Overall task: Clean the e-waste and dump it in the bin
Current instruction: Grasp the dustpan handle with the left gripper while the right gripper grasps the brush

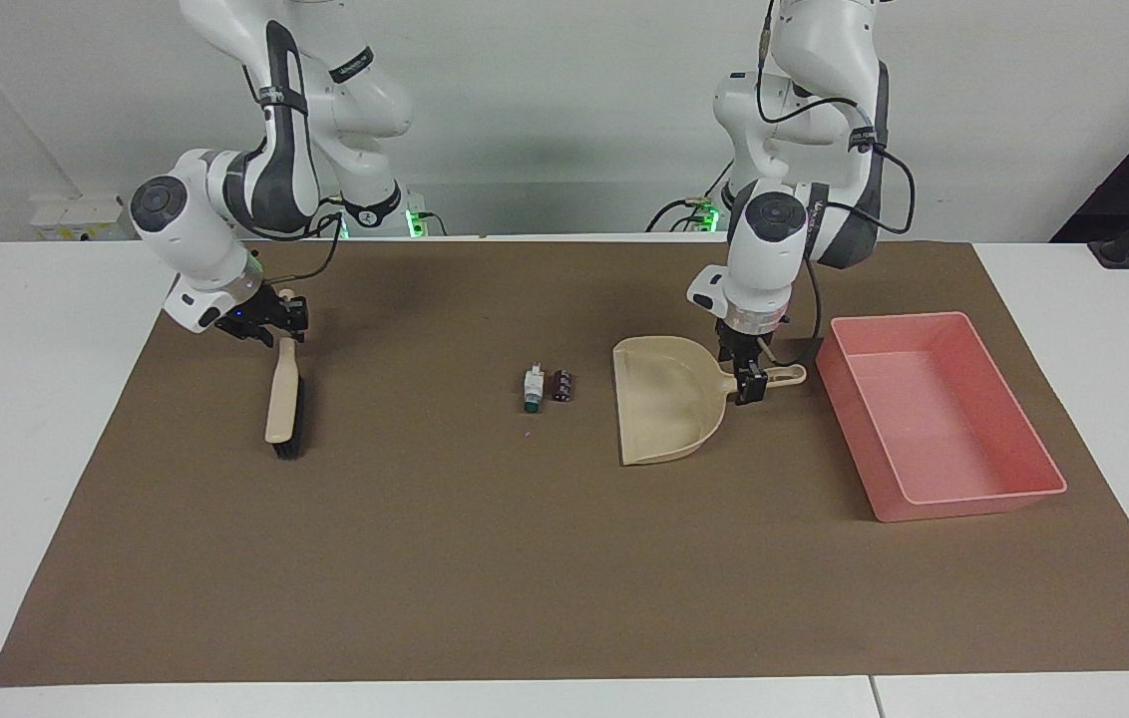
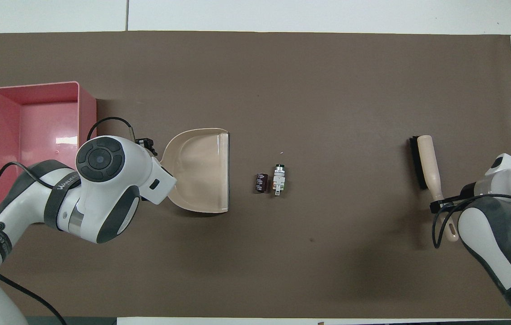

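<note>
The e-waste lies mid-mat: a white bit with a green end (image 1: 532, 389) (image 2: 279, 179) beside a dark block (image 1: 563, 385) (image 2: 261, 182). A beige dustpan (image 1: 664, 409) (image 2: 201, 174) lies flat between them and the pink bin (image 1: 924, 409) (image 2: 30, 122), its mouth facing the bits. My left gripper (image 1: 750, 384) stands open astride the dustpan's handle, close to the pan; the arm hides it from above. My right gripper (image 1: 277, 321) (image 2: 440, 205) is down at the handle end of a wooden brush (image 1: 283, 399) (image 2: 427, 164) that lies near the right arm's end of the table.
A brown mat (image 1: 485, 558) covers most of the white table (image 1: 26, 399). The bin holds nothing. Apart from the brush, dustpan, bits and bin, the mat is bare.
</note>
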Controlling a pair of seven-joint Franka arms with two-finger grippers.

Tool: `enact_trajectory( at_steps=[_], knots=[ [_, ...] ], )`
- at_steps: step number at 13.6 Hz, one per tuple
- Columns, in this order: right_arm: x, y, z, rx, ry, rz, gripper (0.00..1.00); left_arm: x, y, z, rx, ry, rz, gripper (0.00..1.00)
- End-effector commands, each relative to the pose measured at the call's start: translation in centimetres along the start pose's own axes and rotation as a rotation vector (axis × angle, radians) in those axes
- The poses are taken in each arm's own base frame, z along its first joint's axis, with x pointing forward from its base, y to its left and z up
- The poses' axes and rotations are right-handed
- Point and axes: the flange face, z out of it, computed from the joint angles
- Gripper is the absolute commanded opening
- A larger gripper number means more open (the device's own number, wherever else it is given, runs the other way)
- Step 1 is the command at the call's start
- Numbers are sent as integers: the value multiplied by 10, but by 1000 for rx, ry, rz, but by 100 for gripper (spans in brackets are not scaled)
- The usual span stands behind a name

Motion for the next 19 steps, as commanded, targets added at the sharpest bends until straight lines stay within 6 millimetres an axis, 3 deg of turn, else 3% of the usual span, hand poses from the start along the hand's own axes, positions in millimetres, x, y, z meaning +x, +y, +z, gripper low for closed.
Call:
enact_trajectory(
  at_steps=[1, 2, 4, 6, 7, 9, 12, 16, 19],
  knots=[
    [-3, 0, 3, 11, 16, -17, 47, 0, 4, 2, 14, 5, -25, 90],
    [-3, 0, 3, 11, 16, -17, 46, 1, 4, 1, 14, 5, -31, 80],
    [-3, 0, 3, 11, 16, -15, 43, 0, 3, 0, 15, 6, -30, 47],
    [-2, -1, 3, 10, 16, -18, 31, 1, 3, -1, 15, 6, -23, 21],
    [-2, -1, 3, 10, 16, -17, 24, 1, 3, 0, 11, 3, -23, 16],
    [-2, -2, 2, 10, 16, -9, 22, 1, 4, 0, 5, -1, -18, 4],
    [2, -14, 1, 8, 7, -4, 0, 4, -1, -7, -5, -11, 6, 0],
    [16, -30, -15, 9, -22, -14, 0, 36, 11, -25, -39, -40, 34, 0],
    [26, -63, -29, -2, -43, 12, 0, 54, 23, -29, -20, -106, 72, 0]
  ],
)
